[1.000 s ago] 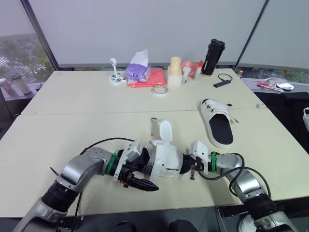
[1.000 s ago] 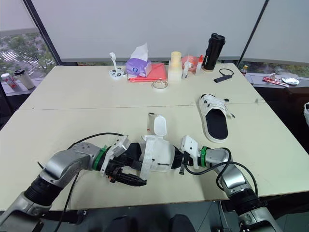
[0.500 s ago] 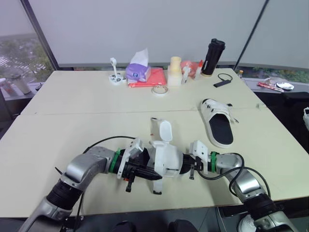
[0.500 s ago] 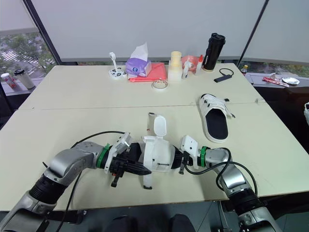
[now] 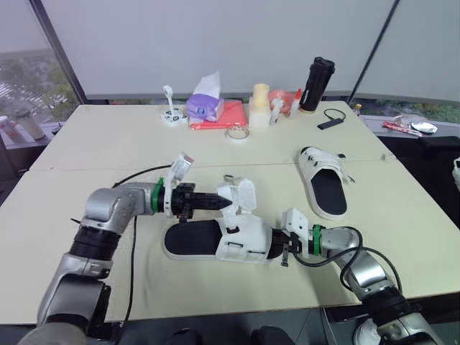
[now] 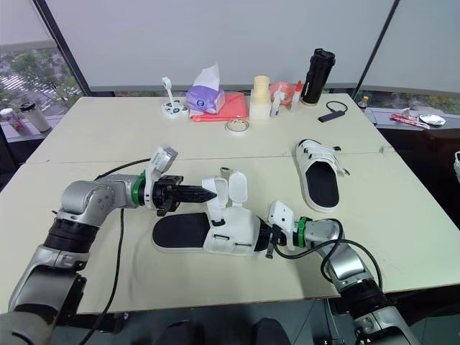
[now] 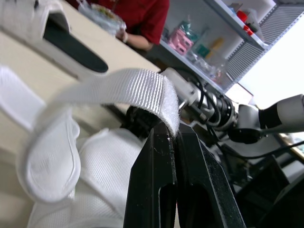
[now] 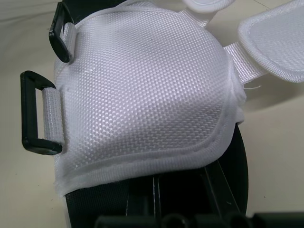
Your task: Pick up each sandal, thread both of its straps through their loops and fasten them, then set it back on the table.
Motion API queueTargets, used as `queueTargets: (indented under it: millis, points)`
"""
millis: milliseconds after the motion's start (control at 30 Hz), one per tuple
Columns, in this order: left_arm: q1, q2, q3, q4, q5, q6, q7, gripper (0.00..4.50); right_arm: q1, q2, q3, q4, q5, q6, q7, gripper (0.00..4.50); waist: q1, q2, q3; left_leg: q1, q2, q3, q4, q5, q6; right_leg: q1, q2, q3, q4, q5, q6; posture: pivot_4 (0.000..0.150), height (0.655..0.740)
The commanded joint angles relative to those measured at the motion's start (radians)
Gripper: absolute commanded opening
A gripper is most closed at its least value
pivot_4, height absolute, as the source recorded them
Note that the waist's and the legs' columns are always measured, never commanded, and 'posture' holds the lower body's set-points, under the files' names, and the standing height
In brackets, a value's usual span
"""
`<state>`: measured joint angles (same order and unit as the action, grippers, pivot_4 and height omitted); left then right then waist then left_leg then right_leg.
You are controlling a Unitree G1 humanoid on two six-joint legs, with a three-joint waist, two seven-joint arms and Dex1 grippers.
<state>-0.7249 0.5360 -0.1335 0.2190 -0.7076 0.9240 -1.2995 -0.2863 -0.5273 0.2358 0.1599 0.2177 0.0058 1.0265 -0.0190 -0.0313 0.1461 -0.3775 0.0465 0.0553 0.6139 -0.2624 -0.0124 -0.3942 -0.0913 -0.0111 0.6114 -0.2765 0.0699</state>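
A white woven sandal (image 5: 243, 237) with a black sole lay near the desk's (image 5: 108, 144) front edge, right jaws clamped on one end. Left jaws pinched a ribbed webbing strap (image 7: 118, 88) by its tip; it could slip free, or the limp strap miss its rigid black loop (image 8: 34, 111).

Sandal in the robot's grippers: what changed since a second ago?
The left gripper left the heel end of the sandal, moved farther onto the table and now pinches a white strap. The sandal still lies flat, black footbed now showing. The right gripper stayed at its toe end, and the second sandal stayed put.
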Motion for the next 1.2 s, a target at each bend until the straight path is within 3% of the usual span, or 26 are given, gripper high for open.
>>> queueTargets:
  millis: [33,367,833,1000,1200]
  points:
    - [-0.054,-0.007,-0.03,0.065,0.036,-0.036,-0.078,0.01,0.041,0.0,0.057,0.114,-0.1,0.063,-0.034,0.0,0.0,0.0,0.0,0.0,0.0,0.0,0.0,0.0,-0.001,0.0,0.0,0.0,0.0,0.0,0.0,0.15,0.74]
    - [-0.09,-0.052,-0.109,0.173,0.139,-0.102,-0.186,0.01,0.067,-0.005,0.047,0.087,-0.095,0.074,-0.051,0.0,0.0,0.0,0.0,-0.004,0.0,0.0,0.0,-0.001,-0.002,-0.004,-0.002,-0.001,0.0,0.0,0.0,0.15,0.74]
    - [-0.091,-0.061,-0.1,0.154,0.134,-0.039,-0.222,0.01,0.069,0.004,0.05,0.086,-0.095,0.074,-0.062,0.0,0.0,-0.001,-0.001,-0.012,0.0,0.0,0.001,0.001,0.001,-0.008,-0.003,-0.004,0.001,0.002,-0.002,0.15,0.74]
    - [-0.053,-0.07,-0.163,0.147,0.257,-0.21,-0.179,0.01,0.065,0.007,0.051,0.092,-0.096,0.072,-0.062,0.0,-0.001,-0.001,-0.001,-0.012,0.0,0.0,0.002,0.001,0.001,-0.008,-0.002,-0.005,0.001,0.002,-0.002,0.15,0.74]
    - [-0.029,-0.095,-0.174,0.142,0.305,-0.278,-0.165,0.01,0.064,0.009,0.051,0.093,-0.095,0.071,-0.063,0.0,-0.001,-0.001,-0.001,-0.012,0.0,0.0,0.002,0.001,0.001,-0.007,-0.002,-0.005,0.001,0.002,-0.002,0.15,0.74]
